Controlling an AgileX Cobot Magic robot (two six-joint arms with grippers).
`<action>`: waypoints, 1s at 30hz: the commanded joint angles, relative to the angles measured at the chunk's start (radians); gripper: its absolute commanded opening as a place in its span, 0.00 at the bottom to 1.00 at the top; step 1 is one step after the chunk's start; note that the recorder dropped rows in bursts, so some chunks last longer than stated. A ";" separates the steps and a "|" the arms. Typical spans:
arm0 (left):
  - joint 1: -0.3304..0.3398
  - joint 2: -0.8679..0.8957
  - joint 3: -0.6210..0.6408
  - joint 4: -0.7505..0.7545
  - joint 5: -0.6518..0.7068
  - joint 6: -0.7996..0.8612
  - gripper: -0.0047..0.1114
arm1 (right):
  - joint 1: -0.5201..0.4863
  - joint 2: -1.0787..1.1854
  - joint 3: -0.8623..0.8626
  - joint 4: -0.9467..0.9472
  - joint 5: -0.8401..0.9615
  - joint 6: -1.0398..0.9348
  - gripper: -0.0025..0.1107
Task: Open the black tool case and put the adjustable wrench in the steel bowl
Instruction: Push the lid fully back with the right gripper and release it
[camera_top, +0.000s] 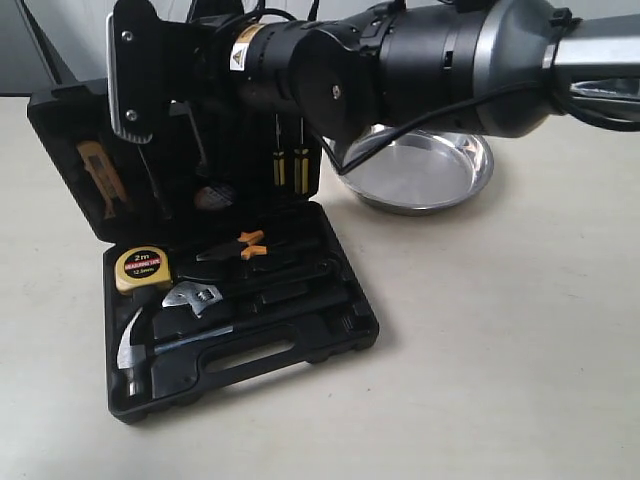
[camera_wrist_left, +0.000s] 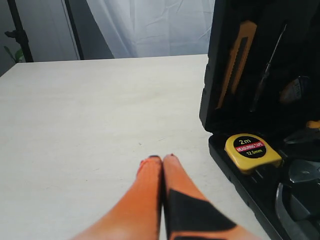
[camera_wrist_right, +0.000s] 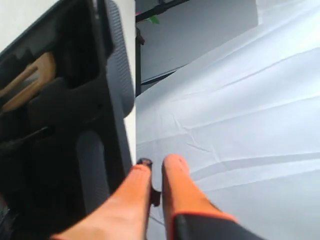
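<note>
Flanking the black tool case's edge: left hand, wide tabletop.

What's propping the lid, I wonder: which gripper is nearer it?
Right. The right gripper is beside the lid rim; the left gripper is over the table, beside the case base.

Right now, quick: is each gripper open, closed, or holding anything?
Left gripper: closed, holding nothing.
Right gripper: closed to a thin gap, nothing between its fingers, right beside the tool case lid.
</note>
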 joint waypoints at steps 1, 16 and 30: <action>-0.002 -0.004 0.002 0.001 -0.005 -0.001 0.04 | 0.001 -0.003 -0.004 0.025 -0.040 0.005 0.33; -0.002 -0.004 0.002 0.001 -0.005 -0.001 0.04 | -0.035 0.051 -0.004 0.111 -0.136 0.005 0.13; -0.002 -0.004 0.002 0.001 -0.005 -0.001 0.04 | -0.085 0.139 -0.004 0.294 -0.153 0.005 0.25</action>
